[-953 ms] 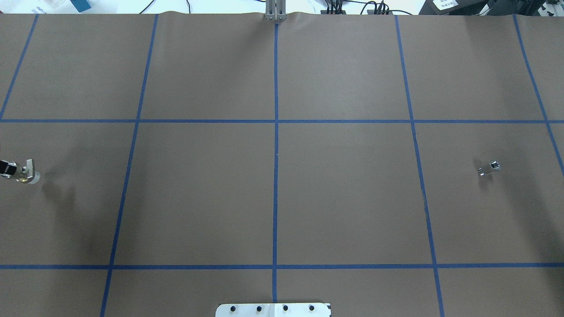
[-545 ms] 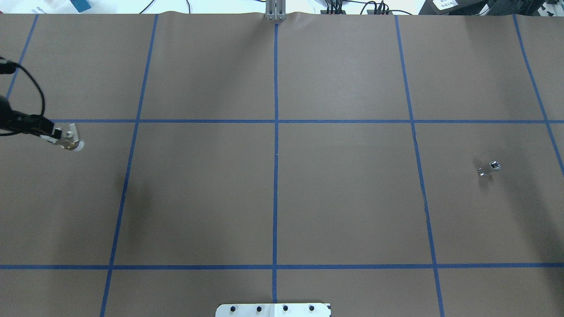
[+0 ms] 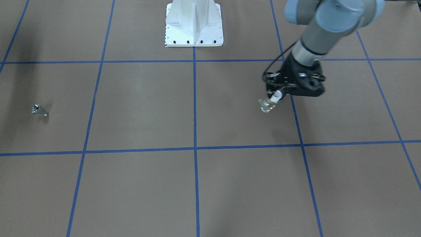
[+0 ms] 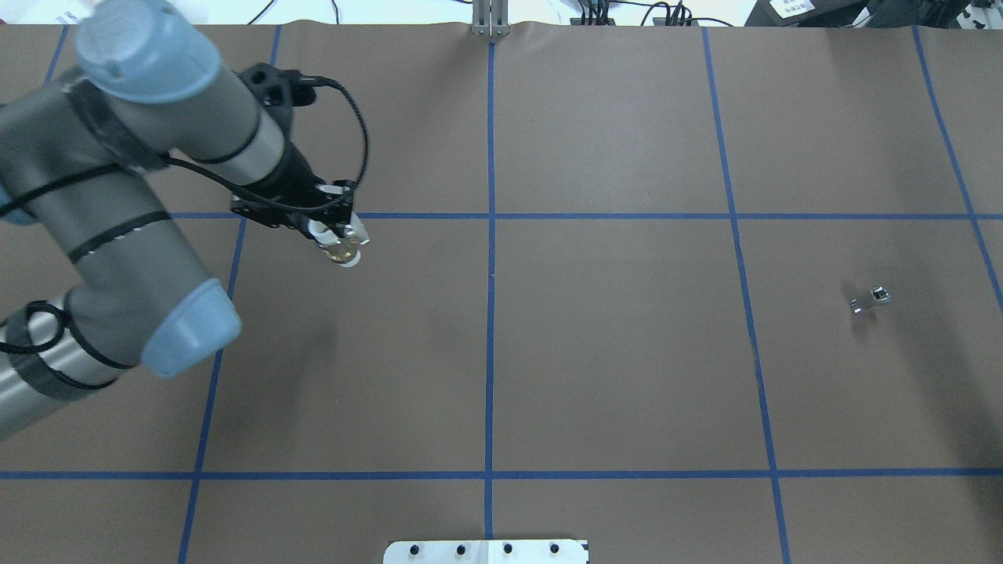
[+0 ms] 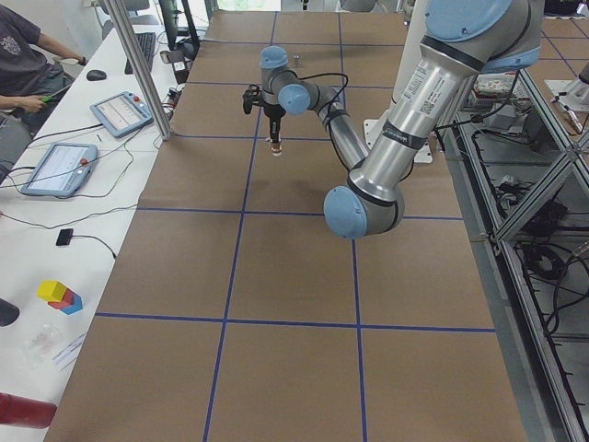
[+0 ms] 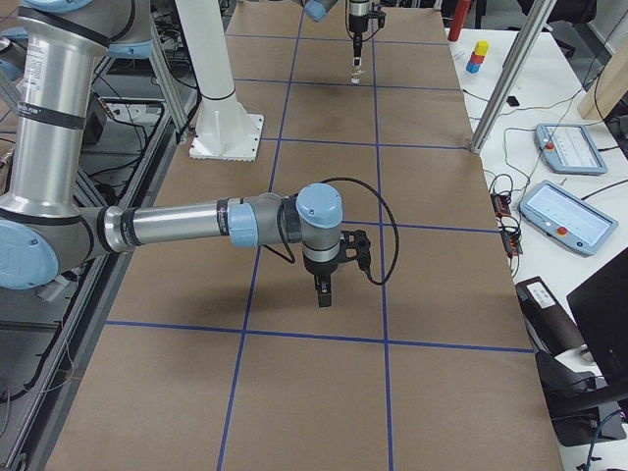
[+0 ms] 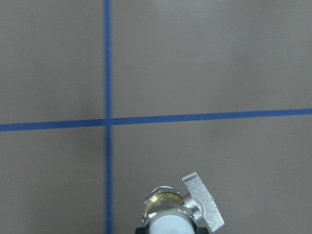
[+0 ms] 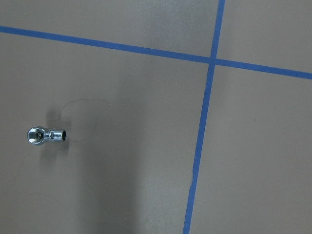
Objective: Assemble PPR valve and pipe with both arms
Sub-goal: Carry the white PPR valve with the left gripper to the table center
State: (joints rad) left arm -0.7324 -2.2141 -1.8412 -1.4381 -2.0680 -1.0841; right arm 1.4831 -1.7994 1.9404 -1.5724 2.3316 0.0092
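Note:
My left gripper [image 4: 337,235] is shut on the PPR valve [image 4: 343,252], a white-and-brass fitting with a small handle, and holds it above the brown table left of centre. The valve also shows in the front view [image 3: 267,105] and the left wrist view [image 7: 170,210]. The pipe [image 4: 870,300], a small shiny silver piece, lies alone on the table at the right; it also shows in the front view [image 3: 39,110] and the right wrist view [image 8: 44,135]. My right gripper [image 6: 324,294] hangs above the table; I cannot tell whether it is open or shut.
Blue tape lines [image 4: 490,235] divide the brown table cover into squares. The white bolted pedestal [image 3: 194,24] stands at the robot's side. A metal post [image 4: 490,19] stands at the far edge. Tablets and cables [image 5: 64,166] lie on the operators' desk.
My left arm has swung in from the left edge toward the table's centre, carrying the valve to the right. The pipe has not moved.

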